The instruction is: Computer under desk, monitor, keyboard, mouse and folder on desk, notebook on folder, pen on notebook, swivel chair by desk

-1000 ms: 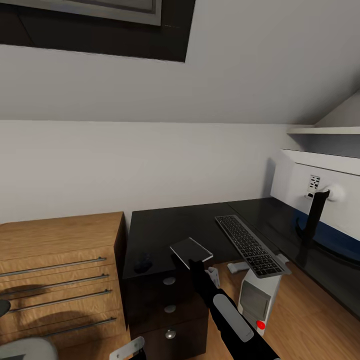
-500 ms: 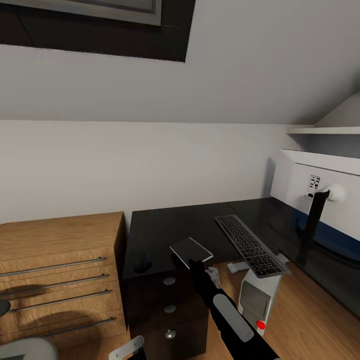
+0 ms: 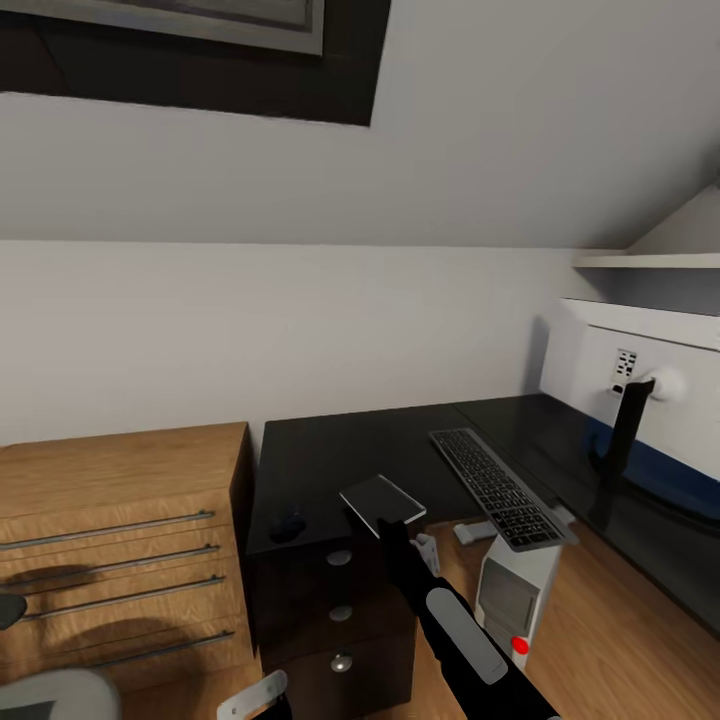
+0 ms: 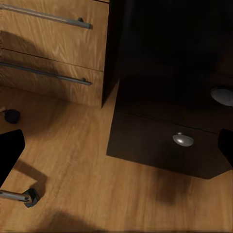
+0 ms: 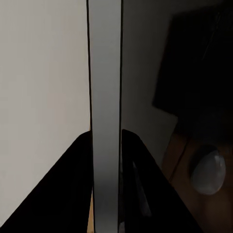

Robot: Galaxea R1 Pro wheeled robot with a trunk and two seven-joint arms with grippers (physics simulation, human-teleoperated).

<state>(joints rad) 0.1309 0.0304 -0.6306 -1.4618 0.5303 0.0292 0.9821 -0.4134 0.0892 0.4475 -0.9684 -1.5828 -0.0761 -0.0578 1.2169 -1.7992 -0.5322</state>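
We hold the folder [image 3: 382,503] flat in our right end effector [image 3: 392,527], clamped on its near edge above the tabletop [image 3: 330,455], ready to lay beside the mouse [image 3: 288,526] at its 3 o'clock; the keyboard [image 3: 497,487] lies at 3 o'clock. The left end effector is wide open.
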